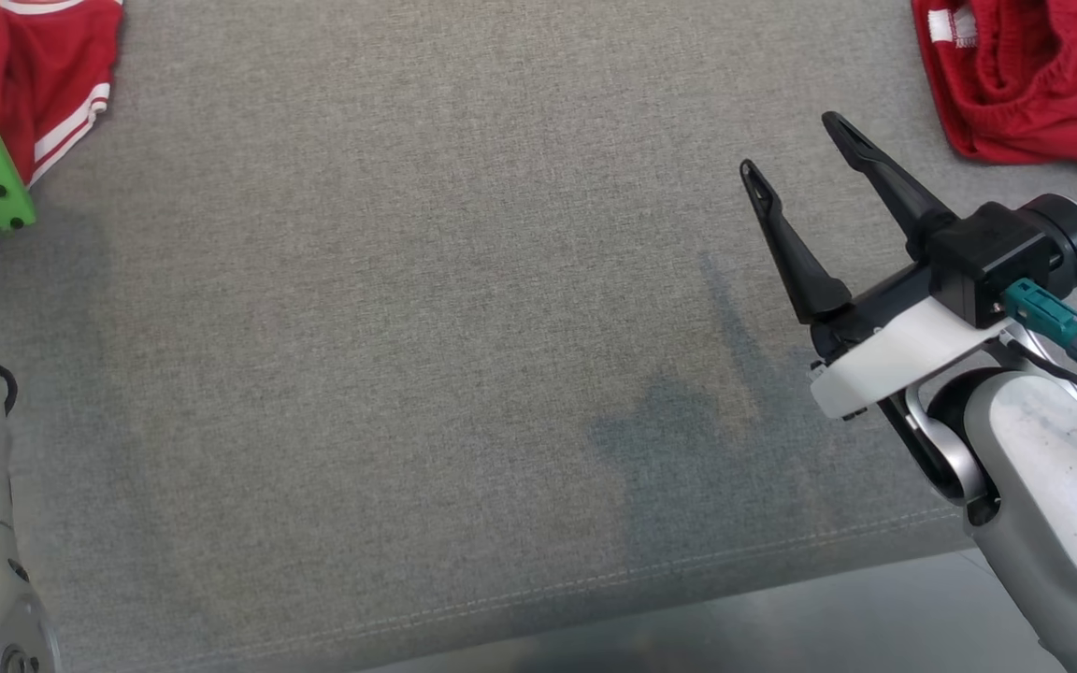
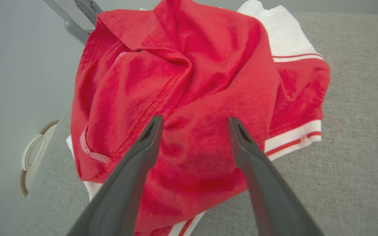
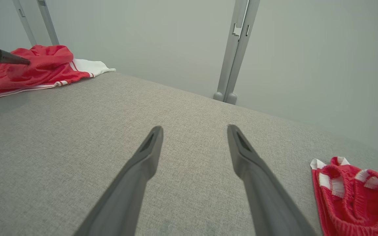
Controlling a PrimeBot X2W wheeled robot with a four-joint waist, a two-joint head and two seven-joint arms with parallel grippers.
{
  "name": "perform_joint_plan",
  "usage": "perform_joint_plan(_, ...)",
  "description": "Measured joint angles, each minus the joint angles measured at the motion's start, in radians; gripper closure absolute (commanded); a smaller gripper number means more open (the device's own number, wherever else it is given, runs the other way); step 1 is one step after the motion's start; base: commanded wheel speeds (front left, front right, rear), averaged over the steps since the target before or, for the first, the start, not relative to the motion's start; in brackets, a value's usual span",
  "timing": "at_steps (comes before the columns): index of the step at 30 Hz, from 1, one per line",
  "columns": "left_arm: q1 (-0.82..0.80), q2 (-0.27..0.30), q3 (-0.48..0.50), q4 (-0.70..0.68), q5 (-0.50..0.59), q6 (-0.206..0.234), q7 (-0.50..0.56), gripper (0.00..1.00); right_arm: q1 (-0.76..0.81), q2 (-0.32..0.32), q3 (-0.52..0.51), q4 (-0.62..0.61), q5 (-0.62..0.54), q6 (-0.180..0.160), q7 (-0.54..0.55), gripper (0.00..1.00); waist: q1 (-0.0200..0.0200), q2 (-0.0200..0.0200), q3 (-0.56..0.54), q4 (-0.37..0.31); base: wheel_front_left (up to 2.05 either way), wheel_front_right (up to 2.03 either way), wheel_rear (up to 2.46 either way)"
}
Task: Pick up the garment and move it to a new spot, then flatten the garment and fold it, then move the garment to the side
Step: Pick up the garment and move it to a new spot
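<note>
in the head view the right gripper hangs wide open and empty, well apart from the crumpled red garment at far left; in the left wrist view the left gripper, spread wide and holding nothing, points at its bunched middle, so the pick-up seems in hand, calling for a descent and pinch; in the right wrist view it lies far off.

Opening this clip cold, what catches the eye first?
A crumpled red garment with white trim sits at the far left of the grey cloth-covered table, the left gripper open just over it. Red shorts with an elastic waistband lie at the far right; the right gripper hangs open above bare cloth near them.
</note>
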Motion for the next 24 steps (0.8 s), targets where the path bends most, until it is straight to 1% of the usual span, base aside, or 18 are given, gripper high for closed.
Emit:
perform_joint_plan(5, -0.013, -0.01, 0.01, 0.029, 0.0, 0.0, 0.014, 0.0, 0.0, -0.005, -0.005, -0.01, 0.0, 0.0, 0.001, 0.0, 0.0, 0.0, 0.012, -0.016, 0.0, 0.0, 0.0)
perform_joint_plan(13, -0.016, 0.015, 0.047, 0.065, 0.017, 0.0, -0.012, 0.0, -0.002, -0.006, -0.006, -0.014, 0.0, 0.0, 0.001, 0.0, 0.0, 0.0, 0.018, -0.039, 0.0, 0.0, 0.0)
perform_joint_plan(14, -0.016, 0.019, 0.052, 0.072, 0.017, 0.0, -0.013, 0.04, -0.002, -0.006, -0.006, -0.014, 0.0, 0.0, 0.001, 0.0, 0.0, 0.0, 0.017, -0.042, 0.0, 0.0, 0.0)
perform_joint_plan(15, -0.016, 0.023, 0.058, 0.077, 0.019, 0.0, -0.013, 0.18, -0.002, -0.006, -0.005, -0.014, 0.0, 0.0, 0.001, 0.0, 0.0, 0.0, 0.016, -0.044, 0.0, 0.0, 0.0)
perform_joint_plan(16, -0.016, 0.024, 0.061, 0.08, 0.021, 0.0, -0.013, 0.38, -0.002, -0.007, -0.006, -0.015, 0.0, 0.0, 0.001, 0.0, 0.0, 0.0, 0.015, -0.046, 0.0, 0.0, 0.0)
perform_joint_plan(18, -0.016, 0.029, 0.065, 0.091, 0.024, 0.0, -0.019, 0.72, -0.002, -0.009, -0.007, -0.014, -0.001, 0.0, 0.001, 0.0, 0.0, 0.0, 0.014, -0.049, 0.0, 0.0, 0.0)
perform_joint_plan(19, -0.016, 0.03, 0.065, 0.098, 0.028, 0.0, -0.024, 1.0, -0.002, -0.01, -0.007, -0.014, -0.001, 0.0, 0.001, 0.0, 0.0, 0.0, 0.012, -0.051, 0.0, 0.0, 0.0)
perform_joint_plan(24, -0.019, 0.026, 0.061, 0.098, 0.046, 0.0, -0.048, 1.0, -0.002, -0.019, -0.018, -0.017, -0.001, -0.004, 0.001, 0.0, 0.0, 0.0, 0.012, -0.052, 0.0, 0.0, 0.0)
